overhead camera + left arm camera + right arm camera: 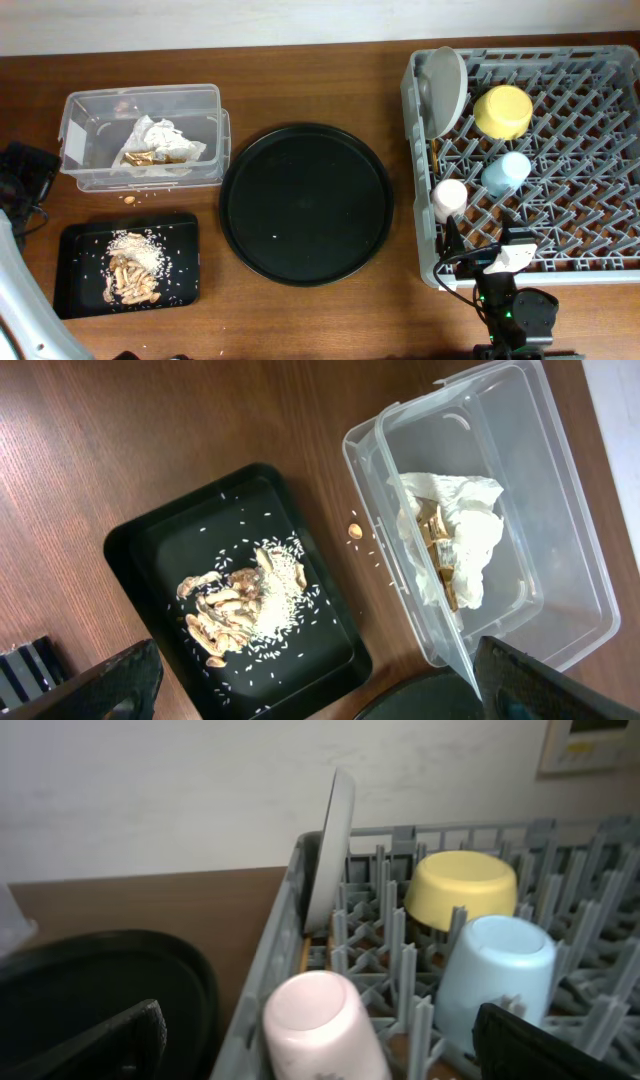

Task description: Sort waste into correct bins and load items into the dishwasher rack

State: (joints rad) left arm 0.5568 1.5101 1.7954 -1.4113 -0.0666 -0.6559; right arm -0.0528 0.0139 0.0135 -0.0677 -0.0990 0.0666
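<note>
Napkin in tub at ten o'clock, scraps in tray at eight, cups, bowl, plate racked at three; crumb on desk; left fingers, right fingers spread, empty.

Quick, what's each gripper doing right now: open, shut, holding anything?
Left gripper: open, holding nothing.
Right gripper: open, holding nothing.

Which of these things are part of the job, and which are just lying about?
Job: rack, plate, yellow bowl, blue cup, pink cup, clear tub, napkin, small black tray, food scraps.
Lying about: round black tray.
</note>
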